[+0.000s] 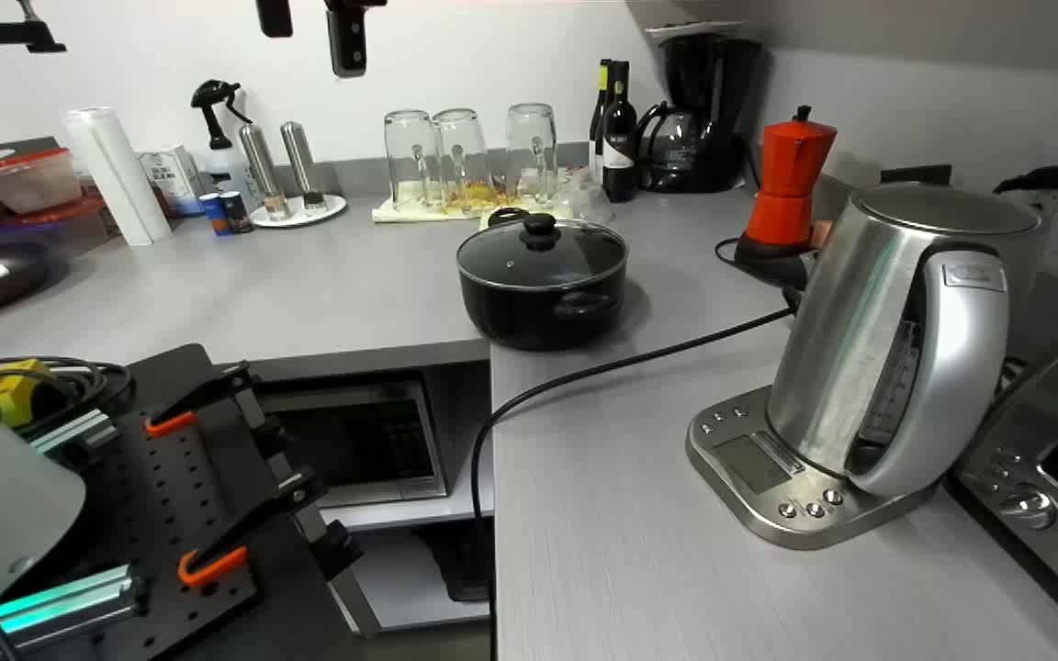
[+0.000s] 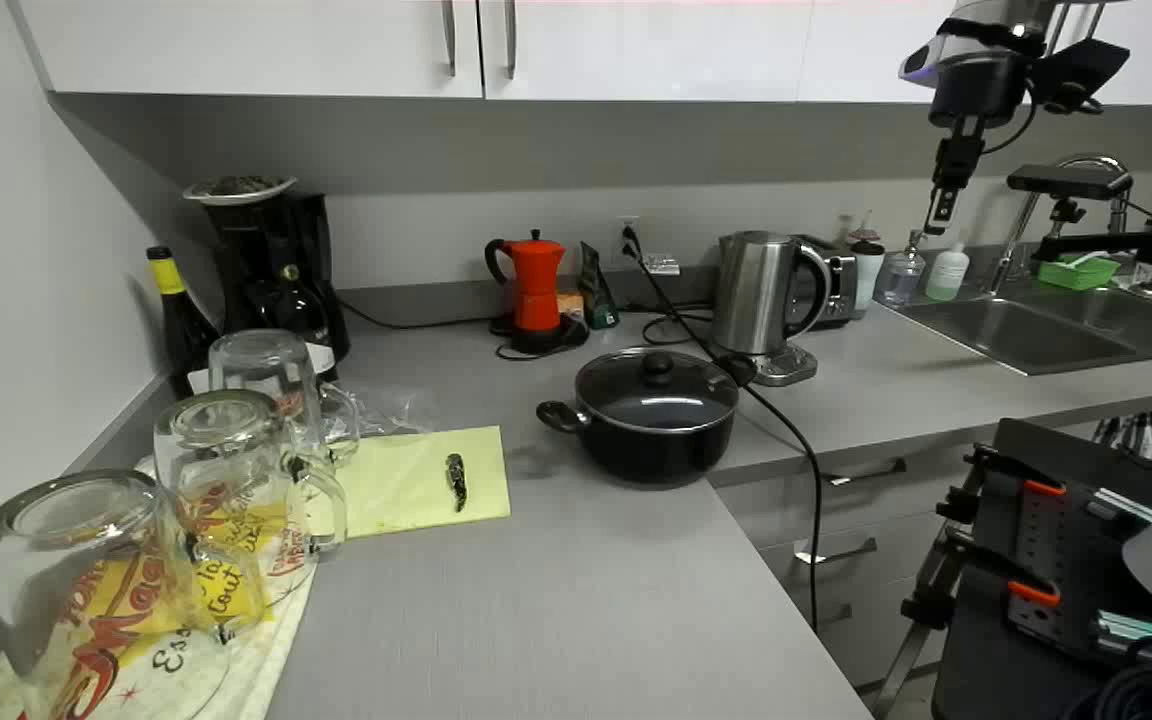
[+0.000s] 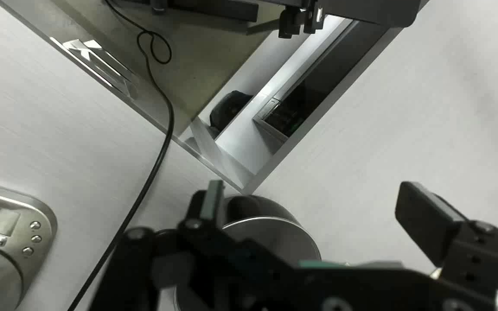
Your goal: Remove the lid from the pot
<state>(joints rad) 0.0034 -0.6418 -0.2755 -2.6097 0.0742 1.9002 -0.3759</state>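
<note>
In an exterior view, a printed cloth (image 2: 261,665) lies along the left edge of the surface (image 2: 496,620) under glass mugs (image 2: 86,570). Large red lettering on it includes a capital M; black script on a yellow ground seems to read "cout", and black script beside it seems to begin "Es". The remaining words, seen through the glass, are distorted. In an exterior view, near the back edge, a dark bottle (image 1: 620,119) bears a printed white label (image 1: 618,152) and a white carton (image 1: 171,179) bears dark lettering, both too small to read. Toward the right edge, the handle plate (image 1: 973,277) and gauge scale (image 1: 892,390) of the steel kettle (image 1: 827,349) are illegible.
</note>
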